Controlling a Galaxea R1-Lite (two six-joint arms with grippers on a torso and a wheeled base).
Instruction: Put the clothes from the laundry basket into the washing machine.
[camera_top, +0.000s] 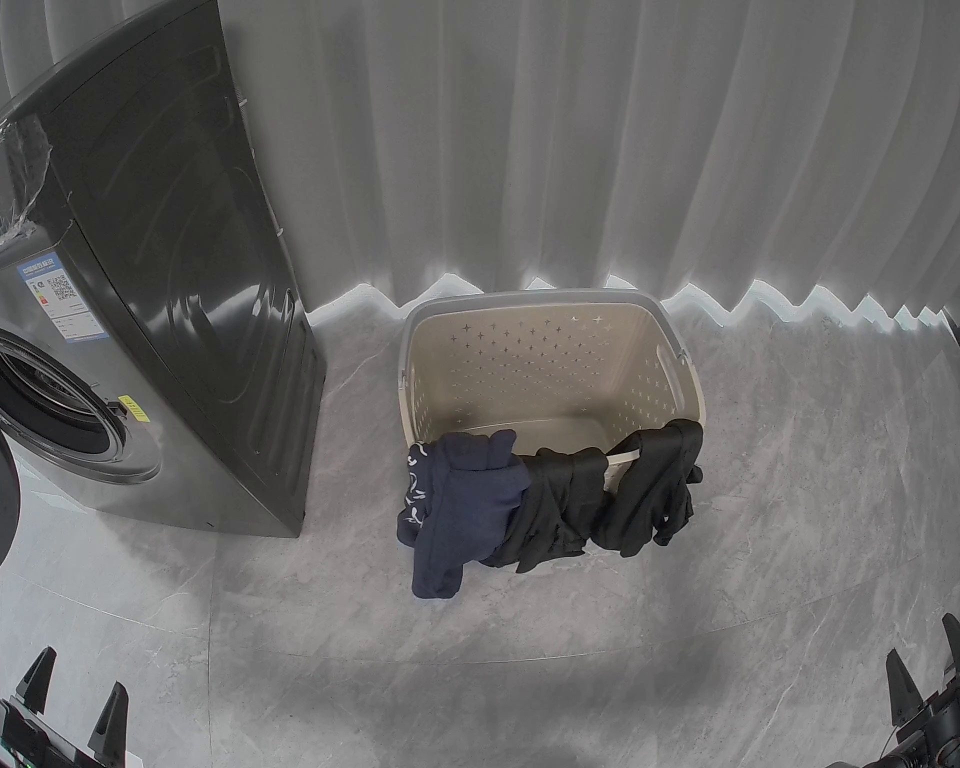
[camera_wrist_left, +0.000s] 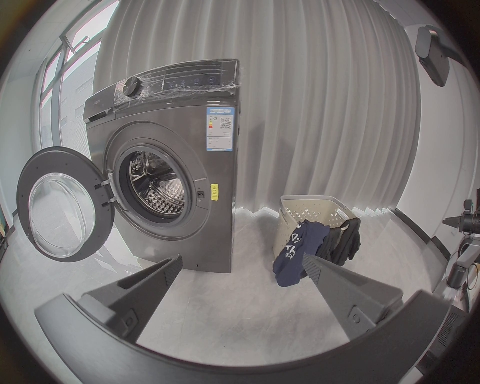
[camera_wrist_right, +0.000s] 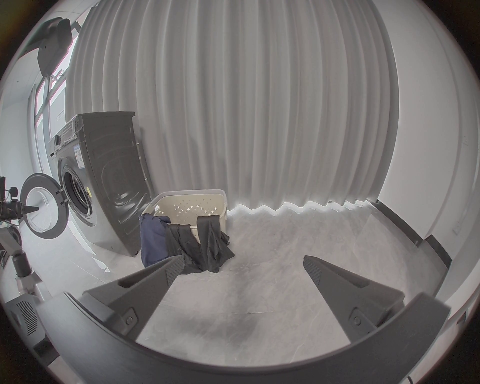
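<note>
washing machine (camera_wrist_left: 220, 227) door (camera_wrist_left: 62, 205) wide | clothes (camera_wrist_left: 300, 245) draped over laundry basket (camera_wrist_left: 312, 206) rim (navy, black) | left hand (camera_wrist_left: 241, 261) spread

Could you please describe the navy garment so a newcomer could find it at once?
Beside the grey washing machine, a beige laundry basket stands on the floor. Hanging over its near rim, at the end nearest the machine, is the navy garment. It alone is dark blue with white print, unlike the black garments beside it.
</note>
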